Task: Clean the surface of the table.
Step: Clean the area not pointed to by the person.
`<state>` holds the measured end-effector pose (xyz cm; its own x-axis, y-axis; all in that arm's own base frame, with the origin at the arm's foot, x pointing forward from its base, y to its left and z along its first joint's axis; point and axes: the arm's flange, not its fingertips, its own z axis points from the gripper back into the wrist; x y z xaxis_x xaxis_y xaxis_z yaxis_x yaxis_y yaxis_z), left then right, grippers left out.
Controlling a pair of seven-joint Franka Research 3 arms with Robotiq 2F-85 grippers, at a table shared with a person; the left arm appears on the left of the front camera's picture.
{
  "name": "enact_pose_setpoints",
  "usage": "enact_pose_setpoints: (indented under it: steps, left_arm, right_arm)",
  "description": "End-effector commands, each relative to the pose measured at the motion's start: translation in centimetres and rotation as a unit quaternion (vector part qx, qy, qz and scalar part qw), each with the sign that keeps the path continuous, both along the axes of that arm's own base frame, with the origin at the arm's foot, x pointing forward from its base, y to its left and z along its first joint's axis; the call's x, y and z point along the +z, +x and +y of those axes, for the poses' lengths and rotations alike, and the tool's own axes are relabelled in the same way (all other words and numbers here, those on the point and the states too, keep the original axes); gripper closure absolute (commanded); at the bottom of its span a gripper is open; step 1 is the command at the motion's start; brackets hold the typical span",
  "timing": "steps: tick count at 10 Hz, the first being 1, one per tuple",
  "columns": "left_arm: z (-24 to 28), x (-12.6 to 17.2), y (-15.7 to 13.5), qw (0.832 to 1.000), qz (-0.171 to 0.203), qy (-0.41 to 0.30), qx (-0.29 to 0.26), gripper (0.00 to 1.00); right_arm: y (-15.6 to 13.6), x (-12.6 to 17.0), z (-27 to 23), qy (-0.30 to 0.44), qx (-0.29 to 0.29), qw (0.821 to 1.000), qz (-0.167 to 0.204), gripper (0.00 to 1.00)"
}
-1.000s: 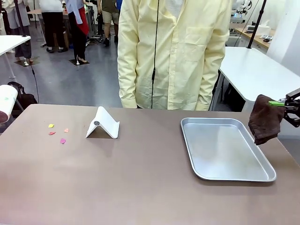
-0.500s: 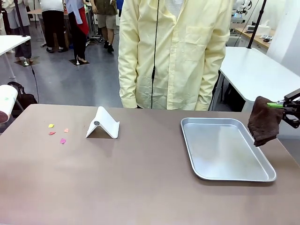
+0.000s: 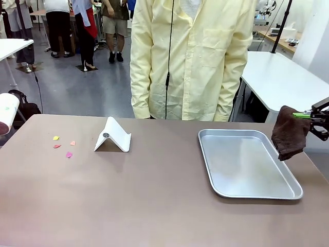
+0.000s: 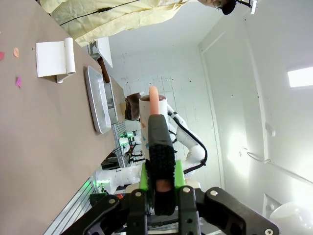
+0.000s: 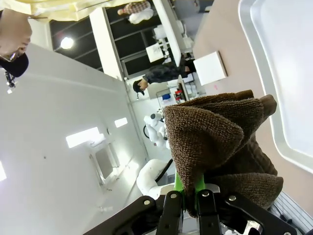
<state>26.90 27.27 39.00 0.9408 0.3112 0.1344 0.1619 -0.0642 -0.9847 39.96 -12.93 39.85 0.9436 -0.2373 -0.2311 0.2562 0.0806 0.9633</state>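
Right hand grips brown cloth | left hand clamps pink handle | table matte taupe, scraps left

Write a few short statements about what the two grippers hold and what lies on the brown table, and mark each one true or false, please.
1. The right gripper is shut on a brown woven cloth. True.
2. The cloth lies inside the rectangular silver metal tray. False: it hangs from the gripper, beside the tray's right rim.
3. On the taupe-brown table, small coloured scraps lie left of the white folded stand. True.
4. The left gripper is open and holds nothing. False: it is shut on a pale pink handle.
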Motion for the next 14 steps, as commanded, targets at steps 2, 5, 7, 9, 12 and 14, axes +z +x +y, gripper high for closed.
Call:
enact_pose_setpoints:
  steps: [2,5,7,9,12,14]
  left_arm:
    - [-0.2,0.2,-0.2,1.0,-0.011,-0.003,0.0,1.0]
    - [-0.2,0.2,-0.2,1.0,-0.011,-0.003,0.0,1.0]
    - [-0.2,0.2,-0.2,1.0,-0.011,-0.003,0.0,1.0]
    - [-1.0,0.7,-0.4,0.999,0.014,0.039,0.026,0.78]
    - [-1.8,0.9,2.3,0.985,0.111,0.113,0.063,0.78]
    - [-2.0,0.6,5.6,0.97,0.146,0.167,0.1,0.78]
  right_arm:
    - [-0.1,0.3,-0.2,0.012,0.0,1.0,-0.005,0.92]
    - [-0.1,0.3,-0.2,0.012,0.0,1.0,-0.005,0.92]
    - [-0.1,0.3,-0.2,0.012,0.0,1.0,-0.005,0.92]
    - [-0.1,0.3,-0.2,0.012,0.0,1.0,-0.005,0.92]
    - [-0.1,0.3,-0.2,0.012,0.0,1.0,-0.005,0.92]
    - [-0.1,0.3,-0.2,0.012,0.0,1.0,-0.005,0.92]
